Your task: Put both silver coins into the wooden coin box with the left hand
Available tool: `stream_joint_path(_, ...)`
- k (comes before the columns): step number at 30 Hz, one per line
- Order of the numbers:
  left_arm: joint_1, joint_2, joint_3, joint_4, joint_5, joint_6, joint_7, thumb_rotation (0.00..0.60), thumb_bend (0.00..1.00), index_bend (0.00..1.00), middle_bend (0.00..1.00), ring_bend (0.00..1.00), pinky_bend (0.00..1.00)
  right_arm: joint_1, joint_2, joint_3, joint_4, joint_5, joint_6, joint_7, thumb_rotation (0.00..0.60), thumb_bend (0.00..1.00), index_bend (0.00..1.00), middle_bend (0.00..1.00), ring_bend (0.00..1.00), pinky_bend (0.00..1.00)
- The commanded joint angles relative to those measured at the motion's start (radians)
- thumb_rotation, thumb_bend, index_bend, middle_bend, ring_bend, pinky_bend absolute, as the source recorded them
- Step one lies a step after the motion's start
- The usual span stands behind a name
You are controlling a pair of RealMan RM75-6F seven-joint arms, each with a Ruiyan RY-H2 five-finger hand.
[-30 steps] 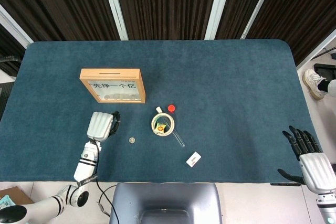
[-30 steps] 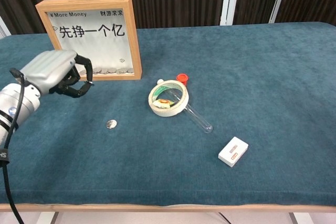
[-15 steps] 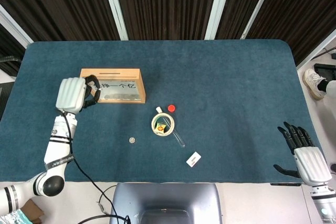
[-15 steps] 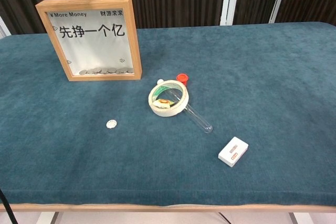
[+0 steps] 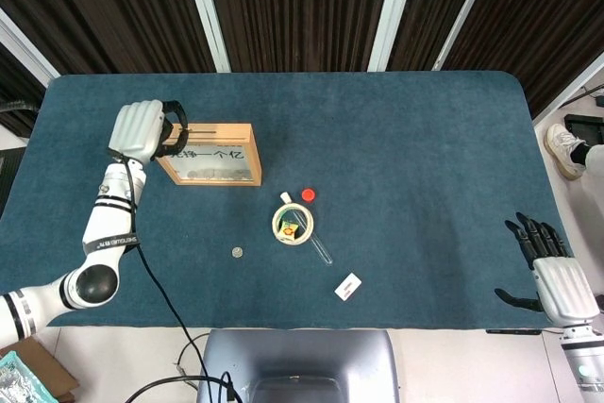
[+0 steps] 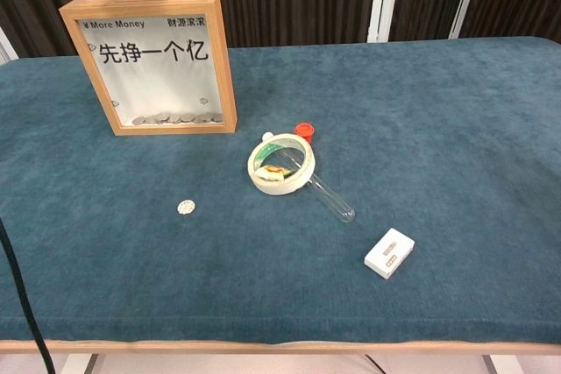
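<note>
Hovering over the left end of the wooden coin box, the left hand has its dark fingers curled toward the slot on top; whether they pinch a coin cannot be told. One silver coin lies on the blue table, in front of the box and left of a tape roll. The right hand hovers released, fingers apart, at the table's near right edge
</note>
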Motion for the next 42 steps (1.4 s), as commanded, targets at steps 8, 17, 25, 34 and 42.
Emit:
stream_joint_path(8,-0.096,-0.022,0.05,0.192,-0.11,-0.137,-0.077,0.6,0.48,0.67,1.0,1.0,1.0,0.008,-0.004,0.01,0.002,0.027,-0.016,-0.005,0.6,0.1,0.0,0.0,0.0,0.02)
stream_joint_path(17,-0.125,-0.027,0.101,0.239,-0.118,-0.149,-0.114,0.6,0.47,0.67,1.0,1.0,1.0,0.01,-0.002,0.007,-0.004,0.03,-0.023,-0.011,0.6,0.1,0.0,0.0,0.0,0.02)
stream_joint_path(25,-0.148,-0.046,0.143,0.275,-0.127,-0.151,-0.13,0.6,0.47,0.66,1.0,1.0,1.0,0.009,0.003,0.008,-0.003,0.034,-0.023,0.001,0.6,0.1,0.0,0.0,0.0,0.02)
stream_joint_path(34,-0.166,-0.037,0.176,0.278,-0.133,-0.187,-0.145,0.6,0.47,0.66,1.0,1.0,1.0,0.007,0.005,0.008,-0.003,0.039,-0.021,0.001,0.6,0.1,0.0,0.0,0.0,0.02)
stream_joint_path(42,-0.181,-0.034,0.204,0.276,-0.138,-0.181,-0.149,0.6,0.46,0.65,1.0,1.0,1.0,0.007,0.005,0.007,-0.003,0.036,-0.019,0.0,0.6,0.1,0.0,0.0,0.0,0.02)
